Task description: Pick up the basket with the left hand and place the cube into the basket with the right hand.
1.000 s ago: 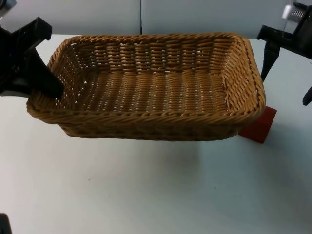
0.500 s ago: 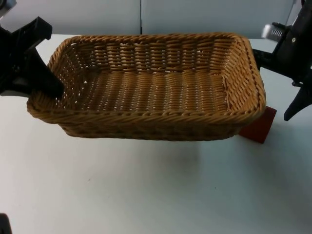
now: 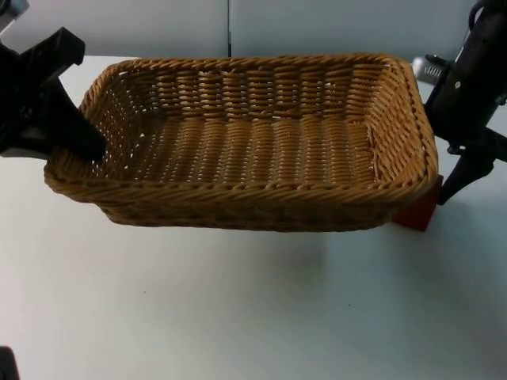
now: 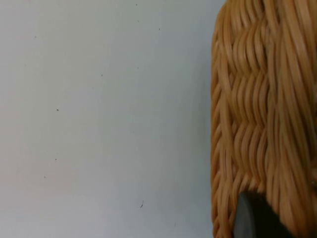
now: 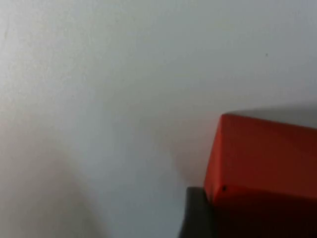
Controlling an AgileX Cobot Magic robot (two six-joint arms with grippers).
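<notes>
The woven wicker basket [image 3: 245,142] hangs tilted a little above the table, and my left gripper [image 3: 78,144] is shut on its left rim. In the left wrist view the basket's outer wall [image 4: 262,119] runs past one black fingertip [image 4: 253,218]. The red cube [image 3: 418,212] rests on the table under the basket's right front corner, mostly hidden by it. My right gripper [image 3: 448,187] is open, low beside the basket's right end, with one finger just right of the cube. In the right wrist view the cube [image 5: 262,158] lies close against a fingertip [image 5: 198,213].
The white table [image 3: 238,309] is bare in front of the basket. The grey partition wall [image 3: 238,24] stands behind the basket. The basket's right rim is close to my right arm.
My right gripper has come down and leftwards from the back right corner to the cube beside the basket. The basket and my left gripper have barely moved.
</notes>
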